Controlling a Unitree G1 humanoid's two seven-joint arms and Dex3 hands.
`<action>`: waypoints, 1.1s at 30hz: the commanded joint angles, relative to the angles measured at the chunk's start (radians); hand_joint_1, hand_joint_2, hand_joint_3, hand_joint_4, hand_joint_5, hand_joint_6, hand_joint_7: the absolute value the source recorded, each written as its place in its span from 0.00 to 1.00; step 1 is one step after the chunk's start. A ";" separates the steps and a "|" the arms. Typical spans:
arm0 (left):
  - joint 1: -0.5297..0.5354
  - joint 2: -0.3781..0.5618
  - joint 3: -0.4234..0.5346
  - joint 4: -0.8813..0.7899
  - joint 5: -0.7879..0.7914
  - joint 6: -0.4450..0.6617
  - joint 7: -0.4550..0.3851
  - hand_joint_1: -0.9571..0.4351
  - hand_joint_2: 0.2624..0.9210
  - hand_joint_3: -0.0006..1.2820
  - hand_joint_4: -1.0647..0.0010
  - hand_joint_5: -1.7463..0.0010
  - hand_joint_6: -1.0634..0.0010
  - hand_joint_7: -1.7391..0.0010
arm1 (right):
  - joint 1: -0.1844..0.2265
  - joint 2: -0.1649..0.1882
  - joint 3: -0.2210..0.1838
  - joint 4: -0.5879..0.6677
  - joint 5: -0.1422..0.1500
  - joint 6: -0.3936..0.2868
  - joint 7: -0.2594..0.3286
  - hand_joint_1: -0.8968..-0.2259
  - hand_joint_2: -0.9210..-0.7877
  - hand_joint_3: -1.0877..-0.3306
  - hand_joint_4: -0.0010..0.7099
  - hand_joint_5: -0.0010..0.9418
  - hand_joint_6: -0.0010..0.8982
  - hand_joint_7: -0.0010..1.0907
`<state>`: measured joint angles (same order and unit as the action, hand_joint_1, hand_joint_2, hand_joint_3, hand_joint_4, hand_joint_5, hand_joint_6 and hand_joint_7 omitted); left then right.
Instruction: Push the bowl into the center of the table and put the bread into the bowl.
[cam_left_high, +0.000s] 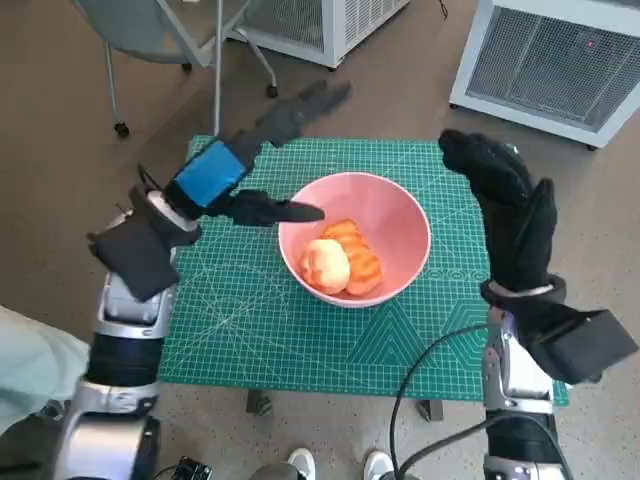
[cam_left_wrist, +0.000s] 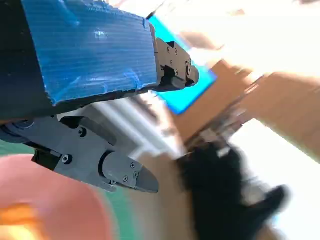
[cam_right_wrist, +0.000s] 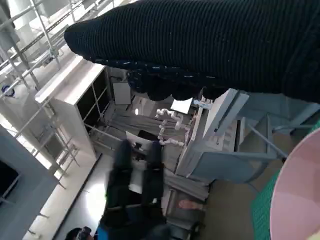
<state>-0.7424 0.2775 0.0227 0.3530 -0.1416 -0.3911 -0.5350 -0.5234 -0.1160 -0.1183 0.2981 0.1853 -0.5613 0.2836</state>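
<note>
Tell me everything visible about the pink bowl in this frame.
The pink bowl is round, deep and smooth, plastic-looking, standing upright near the middle of the green cutting mat on the table. Inside lie the bread, orange-brown with ridges, and a paler round piece beside it. The left hand hovers at its rim, one finger reaching over the edge; contact is unclear. The right hand is raised beside it, apart.

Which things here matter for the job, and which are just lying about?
Job: pink bowl, bread inside it, green mat, left hand, right hand.
Lying about: chair, white unit, cable.
</note>
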 joint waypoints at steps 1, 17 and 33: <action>0.019 -0.062 0.033 0.094 -0.074 -0.090 -0.019 0.32 1.00 0.16 0.93 0.99 0.77 0.99 | -0.007 -0.009 -0.004 0.040 -0.016 -0.012 -0.008 0.30 0.00 0.46 0.28 0.00 0.00 0.45; 0.020 -0.170 0.117 0.276 -0.196 -0.228 -0.060 0.28 1.00 0.25 0.93 1.00 0.80 0.99 | -0.041 -0.019 0.007 0.042 -0.050 -0.016 -0.018 0.27 0.00 0.46 0.27 0.00 0.00 0.44; 0.041 -0.167 0.112 0.334 -0.146 -0.314 -0.050 0.27 1.00 0.27 0.94 1.00 0.80 0.99 | -0.048 -0.017 0.013 0.114 -0.033 -0.063 -0.003 0.27 0.00 0.46 0.27 0.00 0.00 0.45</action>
<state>-0.7200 0.1100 0.1345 0.6778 -0.3071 -0.6794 -0.5919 -0.5776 -0.1330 -0.1088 0.3858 0.1512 -0.6203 0.2724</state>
